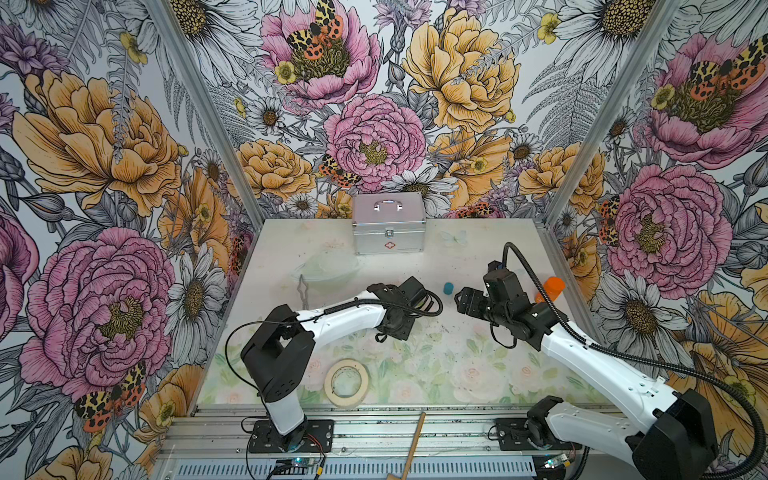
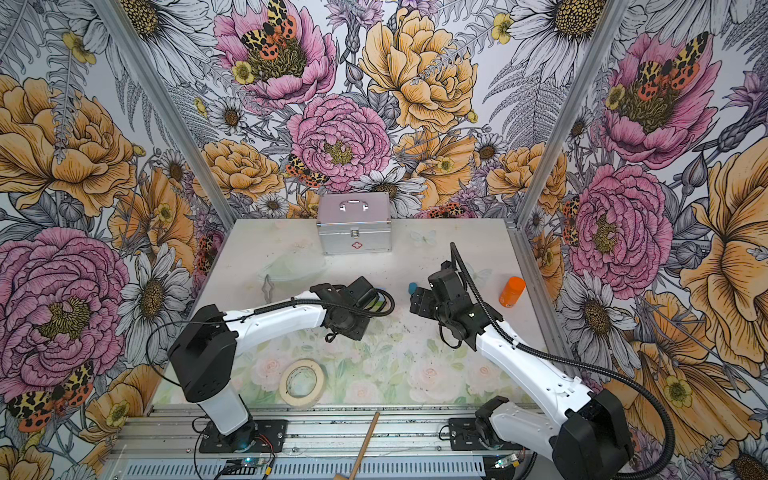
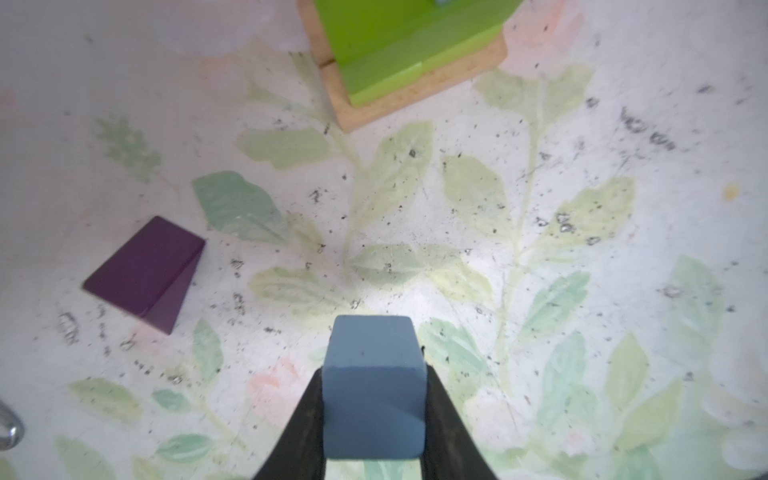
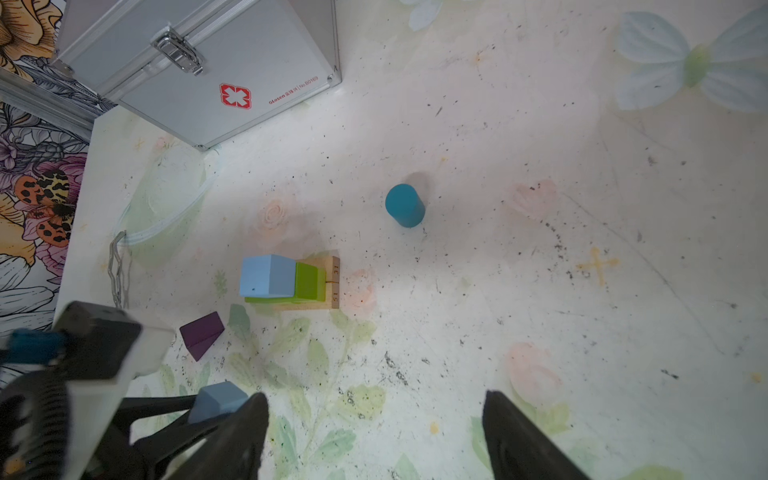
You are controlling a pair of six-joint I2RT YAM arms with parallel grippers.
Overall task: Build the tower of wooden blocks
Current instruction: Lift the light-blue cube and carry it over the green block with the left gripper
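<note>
Blue cube (image 3: 374, 390) gripped, partial tower (image 4: 307, 281) near

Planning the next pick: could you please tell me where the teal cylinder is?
In both top views the teal cylinder sits mid-table between the two arms, just beyond the right pincer, left of the orange container.

Looks past the right gripper (image 4: 374, 399), spread wide and empty. Finds teal cylinder (image 4: 404, 205) upright at twelve o'clock, wood block tower (image 4: 291, 280) at eleven, purple roof-shaped block (image 4: 202, 334) at ten.

Left gripper (image 3: 374, 374), jaws tight on a blue cube (image 3: 374, 411); right gripper (image 4: 374, 399), jaws wide apart; both arms angled inward.
</note>
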